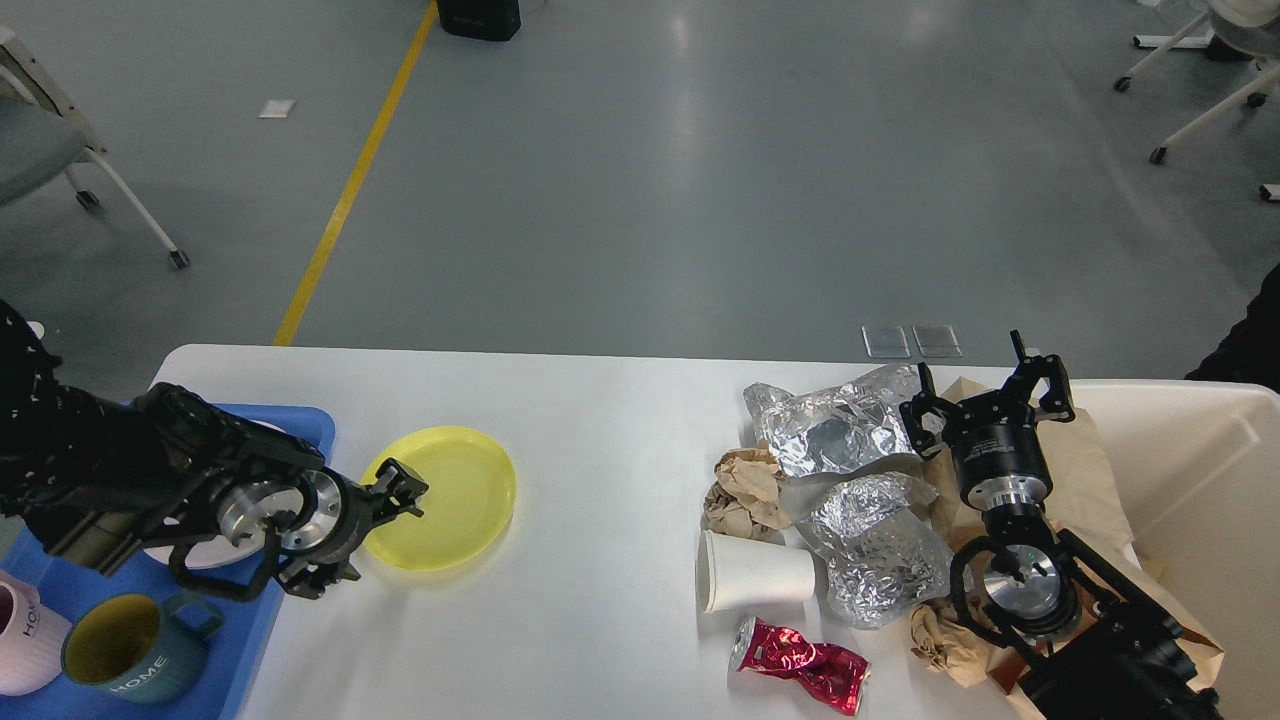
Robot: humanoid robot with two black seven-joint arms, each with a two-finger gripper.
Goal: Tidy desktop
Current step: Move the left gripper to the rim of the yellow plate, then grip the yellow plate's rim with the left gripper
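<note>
The white desktop (pixel 600 420) spans the view. A yellow plate (pixel 450 490) lies on its left half. My left gripper (pixel 372 530) is low at the plate's left rim, open, with one finger over the rim and the other at the plate's near-left edge; it holds nothing. On the right lie two crumpled foil pieces (pixel 830 430) (pixel 880 545), crumpled brown paper (pixel 745 490), a white paper cup (pixel 755 572) on its side and a crushed red can (pixel 805 665). My right gripper (pixel 985 395) is open and empty above the foil and brown paper bag (pixel 1095 480).
A blue tray (pixel 60 560) at the left edge holds a pink plate (pixel 185 555), mostly hidden by my left arm, a teal mug (pixel 125 650) and a pink mug (pixel 25 635). A cream bin (pixel 1210 470) stands at the right edge.
</note>
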